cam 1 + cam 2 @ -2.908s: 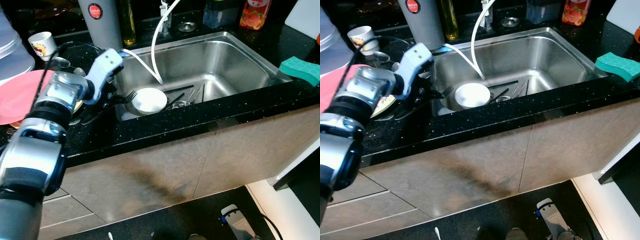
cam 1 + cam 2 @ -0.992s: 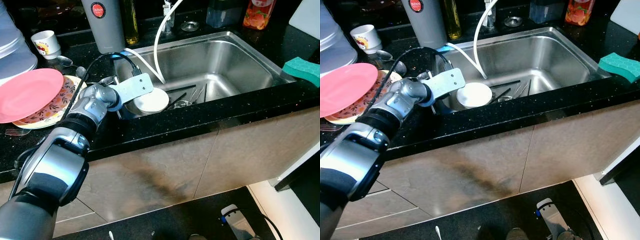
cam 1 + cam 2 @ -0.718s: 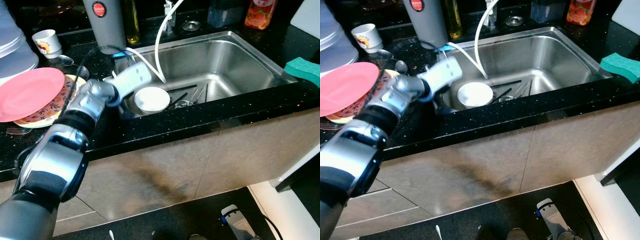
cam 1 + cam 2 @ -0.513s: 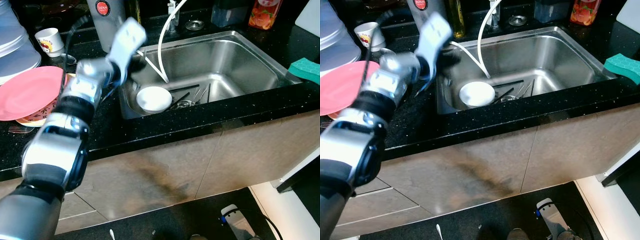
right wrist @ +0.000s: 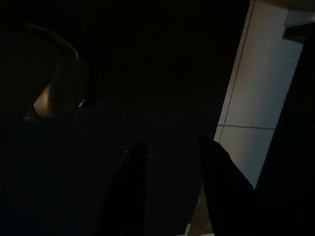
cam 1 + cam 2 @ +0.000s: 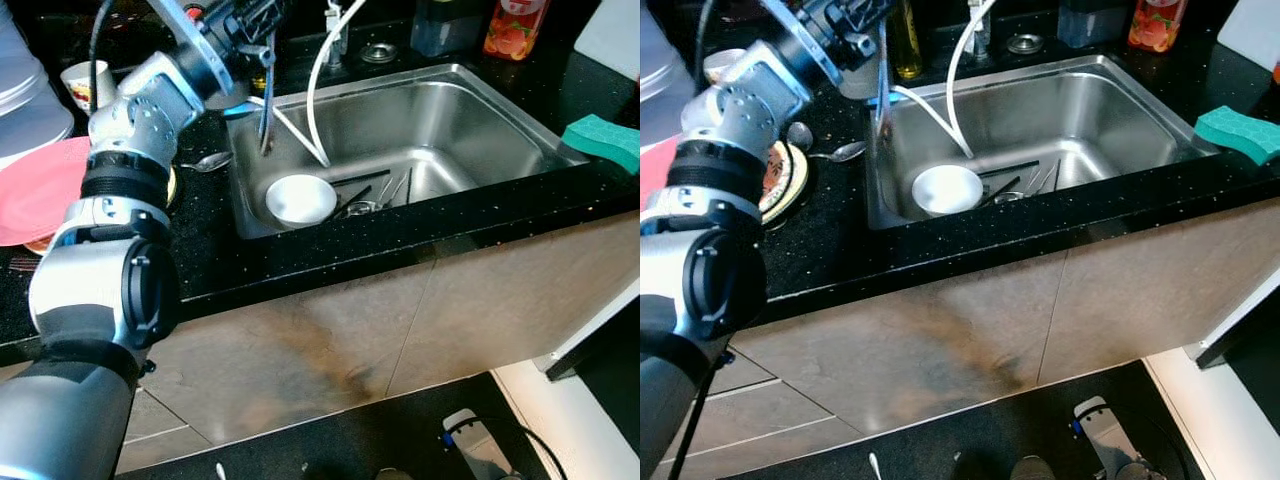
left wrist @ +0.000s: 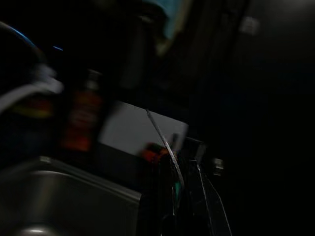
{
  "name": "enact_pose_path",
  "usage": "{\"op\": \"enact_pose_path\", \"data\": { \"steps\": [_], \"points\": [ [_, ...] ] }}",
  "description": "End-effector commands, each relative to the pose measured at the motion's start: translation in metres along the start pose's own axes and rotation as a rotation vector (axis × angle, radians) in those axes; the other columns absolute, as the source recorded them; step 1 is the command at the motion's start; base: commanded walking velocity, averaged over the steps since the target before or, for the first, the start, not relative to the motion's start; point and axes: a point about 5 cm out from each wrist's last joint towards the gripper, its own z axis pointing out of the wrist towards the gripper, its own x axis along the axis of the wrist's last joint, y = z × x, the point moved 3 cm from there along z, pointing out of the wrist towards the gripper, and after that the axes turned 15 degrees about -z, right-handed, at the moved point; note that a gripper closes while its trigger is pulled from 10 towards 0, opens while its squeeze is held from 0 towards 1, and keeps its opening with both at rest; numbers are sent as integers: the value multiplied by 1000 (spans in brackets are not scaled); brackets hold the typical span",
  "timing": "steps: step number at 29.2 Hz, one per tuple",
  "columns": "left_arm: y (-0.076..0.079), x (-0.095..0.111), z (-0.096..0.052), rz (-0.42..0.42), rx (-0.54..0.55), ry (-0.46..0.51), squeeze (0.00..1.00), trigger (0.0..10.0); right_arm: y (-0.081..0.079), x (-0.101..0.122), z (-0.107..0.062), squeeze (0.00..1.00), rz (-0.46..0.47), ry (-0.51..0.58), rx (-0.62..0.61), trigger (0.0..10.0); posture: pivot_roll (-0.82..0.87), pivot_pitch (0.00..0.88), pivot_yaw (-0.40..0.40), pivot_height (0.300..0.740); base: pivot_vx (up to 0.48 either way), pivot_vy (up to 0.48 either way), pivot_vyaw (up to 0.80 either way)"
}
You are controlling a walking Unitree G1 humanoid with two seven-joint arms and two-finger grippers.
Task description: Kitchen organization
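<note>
pink plate point(image 6: 35, 190) sits far left on the counter. the left gripper point(image 6: 258, 22), raised above the sink's point(image 6: 480, 115) left edge, pinches a fork point(image 6: 265, 95) that hangs down. looks mid-transfer; next, carry it clear and set it down. white bowl point(image 6: 299, 199) waits in the sink.

A black cable point(image 6: 480, 435) lies on the dark floor point(image 6: 330, 445).
</note>
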Motion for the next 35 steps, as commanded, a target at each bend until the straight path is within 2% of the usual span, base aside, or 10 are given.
{"op": "enact_pose_path", "data": {
  "steps": [1, 4, 7, 10, 12, 17, 21, 23, 29, 35],
  "points": [
    [3, -5, -2, -15, -41, -12, 0, 10000, -5, -5, -1, 0, -8, -8, 14, 10000, -83, 71, 70, 740, 0, 0, 0],
    [1, -13, -5, -15, -53, -17, 0, 10000, -5, -6, -1, 0, -9, -10, 13, 10000, -86, 72, 64, 740, 0, 0, 0],
    [-20, -32, -16, 34, 87, -81, 0, 10000, -5, -6, -1, 0, -7, -11, 13, 10000, -87, 72, 63, 740, 0, 0, 0],
    [-42, -61, -27, 177, 232, -221, 0, 10000, -4, -6, -1, 0, -10, -10, 11, 10000, -85, 76, 62, 740, 0, 0, 0],
    [-51, -76, -33, 213, 290, -250, 0, 10000, -4, -6, -1, 0, -12, -10, 8, 10000, -92, 75, 64, 740, 0, 0, 0],
    [-56, -87, -34, 293, 321, -296, 0, 10000, -4, -8, -1, 0, -15, -11, 5, 10000, -109, 77, 67, 740, 0, 0, 0],
    [-53, -84, -23, 392, 324, -272, 0, 10000, -5, -11, -2, 0, -15, -14, 4, 10000, -127, 83, 68, 740, 0, 0, 0],
    [-48, -72, -10, 547, 347, -252, 0, 10000, -6, -14, -3, 0, -16, -17, 3, 10000, -136, 91, 68, 740, 0, 0, 0],
    [-43, -45, 1, 683, 416, -157, 0, 10000, -8, -19, -4, 0, -18, -24, 8, 10000, -140, 111, 65, 740, 0, 0, 0],
    [-51, -63, -5, 742, 441, -249, 0, 10000, -10, -21, -4, 0, -18, -27, 12, 10000, -151, 129, 70, 740, 0, 0, 0]
  ]
}}
